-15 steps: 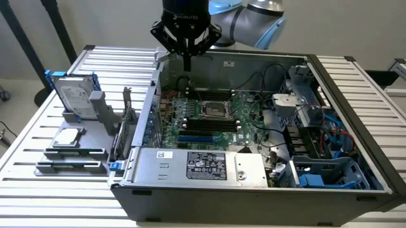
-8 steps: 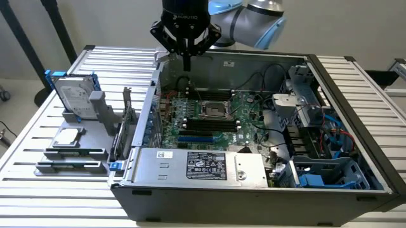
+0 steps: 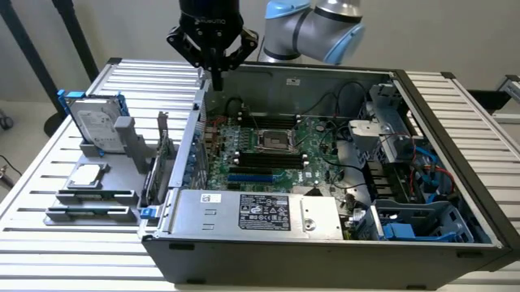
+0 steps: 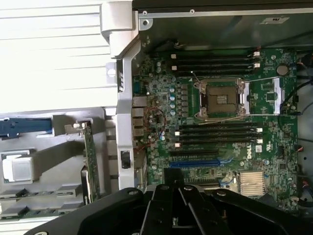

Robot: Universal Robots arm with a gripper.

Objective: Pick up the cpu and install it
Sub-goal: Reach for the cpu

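Hovering my hand point(image 3: 216, 78) above the open dark grey metal computer case point(image 3: 325, 252), over its wall on the exterior view's left near the far corner. Fingers are pressed together, gripping nothing.

The small flat square cpu with a shiny silver-grey metal top point(image 3: 87, 175) lies flat in a recess of the grey plastic holder point(image 3: 94, 196) on the white slatted table point(image 3: 49, 255). That's on the exterior view's left, outside the case, well apart from my hand. Just behind it the big silver hard drive in a blue frame point(image 3: 96, 125) stands upright.

The open metal-framed cpu socket point(image 3: 274, 141) sits empty mid green motherboard point(image 3: 313, 137) inside the case, with black memory slots on either side. The cpu is not picked up and not installed.

Handling, my guess: the cpu is light, rigid and thin. The metal top is smooth, so slippery for pads. The underside contacts are likely delicate. Best hold looks like two opposite pale edges, pinched level with a light squeeze. The recess walls sit close round it; I can't tell how much room there is beside the edges.
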